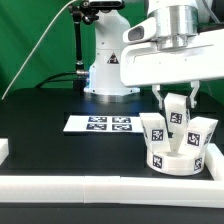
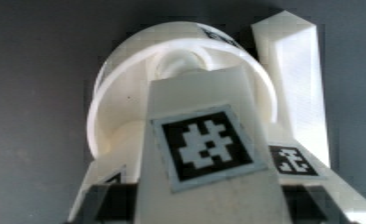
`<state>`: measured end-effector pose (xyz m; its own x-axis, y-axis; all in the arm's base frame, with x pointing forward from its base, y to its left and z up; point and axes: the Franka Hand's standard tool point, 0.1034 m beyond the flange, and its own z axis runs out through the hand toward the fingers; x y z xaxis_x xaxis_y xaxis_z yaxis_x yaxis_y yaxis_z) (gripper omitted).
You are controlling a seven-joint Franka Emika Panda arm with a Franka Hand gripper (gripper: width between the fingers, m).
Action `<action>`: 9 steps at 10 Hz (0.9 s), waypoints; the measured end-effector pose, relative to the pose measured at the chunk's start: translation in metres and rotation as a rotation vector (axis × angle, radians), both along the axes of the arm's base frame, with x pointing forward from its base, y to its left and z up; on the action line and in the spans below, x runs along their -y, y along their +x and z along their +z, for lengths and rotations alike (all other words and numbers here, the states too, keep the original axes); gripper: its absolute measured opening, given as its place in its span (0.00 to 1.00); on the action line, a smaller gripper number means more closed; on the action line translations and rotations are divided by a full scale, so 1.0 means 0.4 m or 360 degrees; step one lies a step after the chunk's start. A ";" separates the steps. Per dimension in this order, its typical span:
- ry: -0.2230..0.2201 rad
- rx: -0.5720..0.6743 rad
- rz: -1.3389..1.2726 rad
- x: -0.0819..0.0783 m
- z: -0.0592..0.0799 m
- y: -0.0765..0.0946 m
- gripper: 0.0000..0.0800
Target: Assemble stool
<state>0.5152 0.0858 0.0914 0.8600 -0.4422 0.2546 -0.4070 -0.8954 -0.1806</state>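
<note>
The gripper (image 1: 177, 103) is clamped on an upright stool leg (image 1: 177, 120), long axis vertical, over the round seat (image 1: 178, 160) near the white border rail (image 1: 110, 187) on the worktop (image 1: 50, 150). Apparently two more legs stand in the seat.

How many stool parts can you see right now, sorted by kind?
Round seat: 1
Legs standing on the seat, counting the one in the end effector: 3 (exterior view's left leg, middle leg, exterior view's right leg)
Total: 4 stool parts
</note>
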 end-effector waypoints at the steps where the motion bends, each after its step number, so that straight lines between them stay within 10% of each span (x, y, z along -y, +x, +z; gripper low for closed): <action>1: -0.0008 0.0003 0.0001 0.001 -0.005 -0.003 0.41; 9: -0.0046 0.0032 0.0033 -0.015 -0.021 -0.016 0.41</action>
<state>0.5087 0.0917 0.0830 0.8636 -0.4163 0.2844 -0.3846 -0.9087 -0.1625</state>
